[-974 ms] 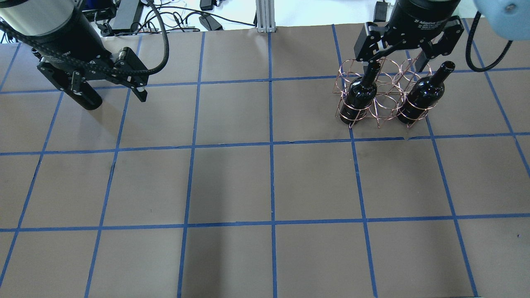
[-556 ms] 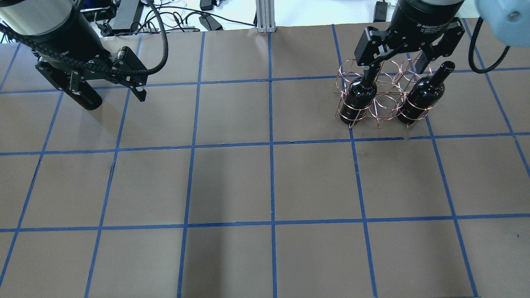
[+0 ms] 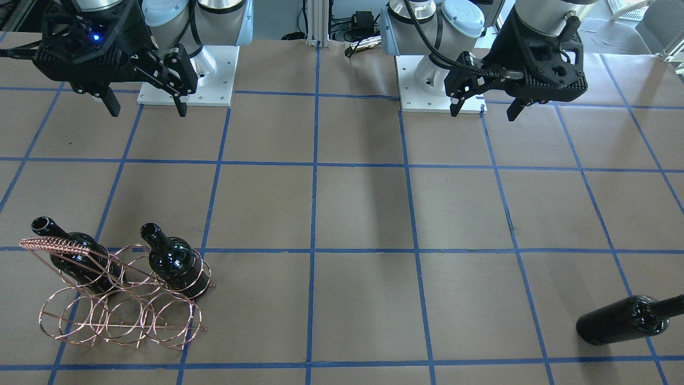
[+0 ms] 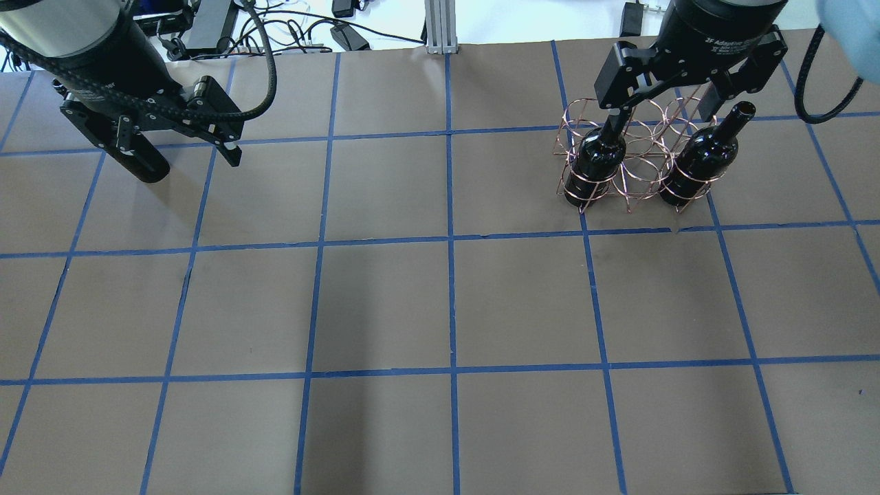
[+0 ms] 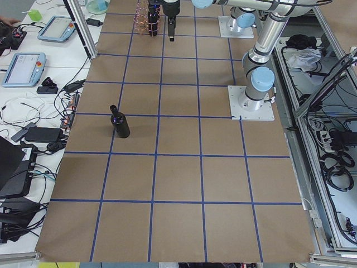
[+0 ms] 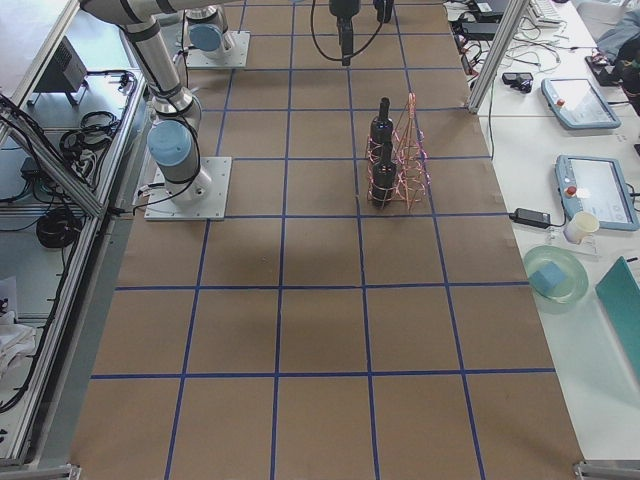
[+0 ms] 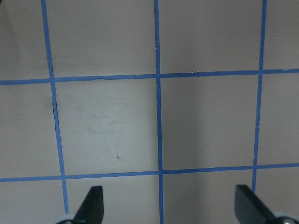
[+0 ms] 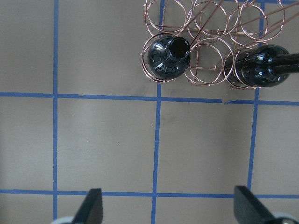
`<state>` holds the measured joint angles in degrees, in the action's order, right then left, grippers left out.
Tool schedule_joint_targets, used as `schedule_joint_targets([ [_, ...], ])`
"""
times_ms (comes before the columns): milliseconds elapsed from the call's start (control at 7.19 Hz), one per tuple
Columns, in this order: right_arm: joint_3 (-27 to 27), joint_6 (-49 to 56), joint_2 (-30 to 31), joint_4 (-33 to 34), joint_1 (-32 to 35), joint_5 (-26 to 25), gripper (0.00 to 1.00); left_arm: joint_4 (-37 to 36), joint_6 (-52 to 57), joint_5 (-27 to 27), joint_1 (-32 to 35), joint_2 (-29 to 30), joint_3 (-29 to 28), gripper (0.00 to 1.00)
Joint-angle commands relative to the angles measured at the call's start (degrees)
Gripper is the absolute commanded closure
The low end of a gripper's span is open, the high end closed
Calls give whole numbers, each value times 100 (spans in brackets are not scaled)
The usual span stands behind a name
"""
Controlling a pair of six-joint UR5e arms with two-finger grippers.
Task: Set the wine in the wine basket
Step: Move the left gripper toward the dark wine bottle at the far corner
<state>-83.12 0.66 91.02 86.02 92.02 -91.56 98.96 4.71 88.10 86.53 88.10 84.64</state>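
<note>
The copper wire wine basket [image 3: 123, 313] stands at the table's far right, also in the overhead view [image 4: 639, 168] and the right wrist view [image 8: 210, 46]. Two black wine bottles [image 3: 173, 262] [image 3: 75, 256] sit in its end rings, necks up; they show overhead [image 4: 598, 161] [image 4: 698, 161]. A third bottle [image 3: 622, 321] stands alone at the far left [image 5: 120, 124]. My right gripper [image 4: 660, 117] [image 3: 147, 109] is open and empty, high above the table. My left gripper [image 4: 189, 165] [image 3: 484, 112] is open and empty, well short of the lone bottle.
The brown table [image 4: 447, 302] is marked with a blue tape grid. Cables and devices [image 4: 295, 27] lie beyond its far edge. The arm bases [image 3: 187, 80] stand at the near edge. Side benches carry tablets and a cup [image 6: 580, 225].
My right gripper has drifted slightly up and to the right, short of the basket, still open. My left gripper has barely shifted. The bottles and the basket have not moved.
</note>
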Motion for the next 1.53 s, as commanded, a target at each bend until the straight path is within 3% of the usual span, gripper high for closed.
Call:
schedule_joint_targets([
  [0,-3,-30,21,3,0,24,0,18,3,14,-5,32,0,0],
  [556,-3,-57,21,11,9,6,0,184,-6,31,-302,41,-96,0],
  [834,-11,-83,21,29,9,6,0,-41,421,-13,-924,180,-105,0],
  [974,6,-75,117,194,-9,41,0,-426,660,-12,-1267,381,-184,0],
  [1391,-11,-373,249,468,0,76,0,-553,1681,5,-2147,1426,-1079,0],
])
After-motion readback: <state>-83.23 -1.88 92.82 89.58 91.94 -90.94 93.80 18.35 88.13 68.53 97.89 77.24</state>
